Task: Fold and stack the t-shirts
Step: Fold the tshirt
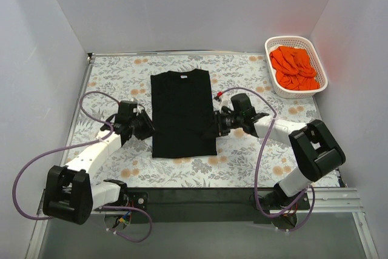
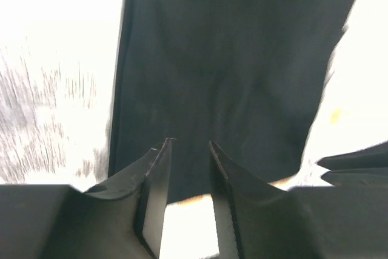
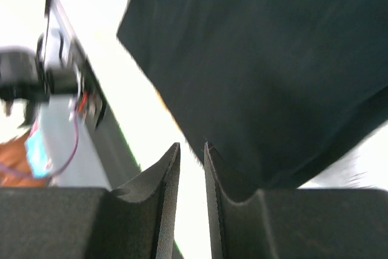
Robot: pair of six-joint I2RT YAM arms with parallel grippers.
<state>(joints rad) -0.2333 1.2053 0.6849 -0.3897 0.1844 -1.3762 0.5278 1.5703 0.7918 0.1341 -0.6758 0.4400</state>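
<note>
Over the tabletop (image 1: 242, 165), the fixed camera gives me the whole job. The black t-shirt (image 1: 182, 113) lies flat in the middle, collar away from me, with no sleeves sticking out, so it reads as a tall rectangle. I judge it part-folded, with the cross fold not yet made. The orange t-shirts (image 1: 294, 68) sit heaped in the white basket (image 1: 290, 39) at the far right corner, unfolded, and no stack exists. My left hand (image 1: 144, 127) is at the shirt's left edge and my right hand (image 1: 219, 123) at its right edge; from up there I can't read either one's state.

Left wrist view: the fingers (image 2: 151, 174) are narrowly parted with pale tabletop showing between them, nothing gripped, tips over the cloth.

Right wrist view: the fingers (image 3: 167, 177) are nearly together at the shirt's edge, and I cannot tell whether cloth is pinched.
</note>
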